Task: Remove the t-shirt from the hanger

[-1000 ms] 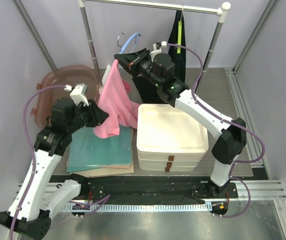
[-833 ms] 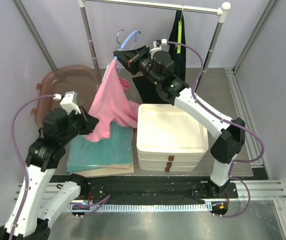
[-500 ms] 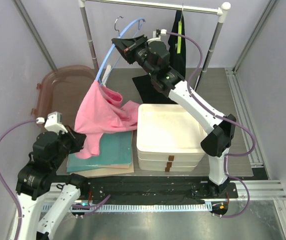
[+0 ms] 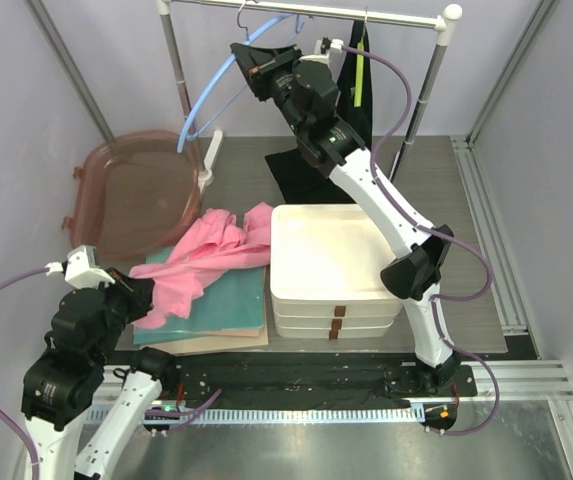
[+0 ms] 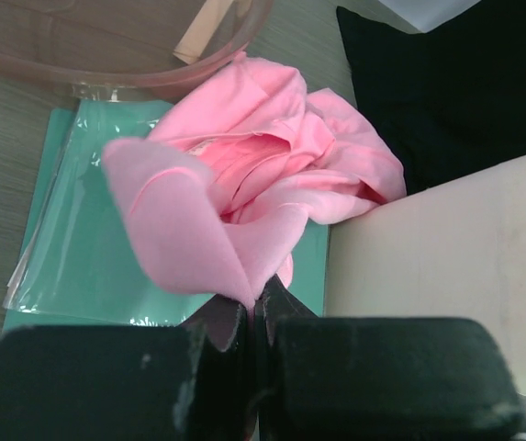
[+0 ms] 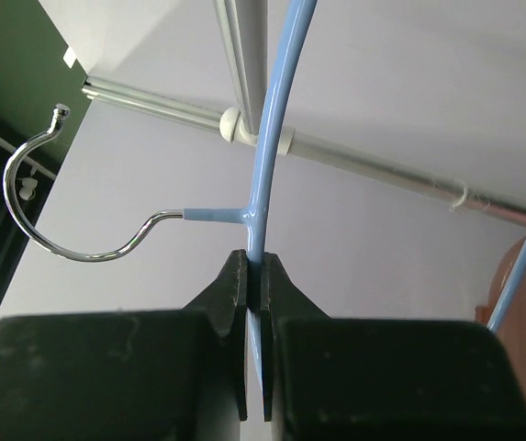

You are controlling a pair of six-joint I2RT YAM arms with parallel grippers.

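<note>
The pink t-shirt (image 4: 209,252) lies crumpled on a teal folder (image 4: 228,295), free of the hanger. My left gripper (image 4: 144,298) is shut on one pink corner of the t-shirt (image 5: 244,197), low at the near left; its jaws (image 5: 255,308) pinch the fabric fold. The light-blue hanger (image 4: 216,88) with a metal hook (image 6: 47,197) hangs bare, high near the rail. My right gripper (image 4: 249,57) is shut on the hanger (image 6: 272,138) just under the hook, jaws tight on the blue wire (image 6: 255,266).
A rail (image 4: 306,10) on two posts spans the back, with a black garment (image 4: 351,70) hanging from it. A stack of white trays (image 4: 331,270) sits centre. A translucent pink tub (image 4: 131,195) stands at the left. Black cloth (image 5: 464,83) lies behind the trays.
The left gripper shut on the t-shirt and pulled it down and toward the near left, off the hanger. The right gripper lifted the hanger up toward the rail.
</note>
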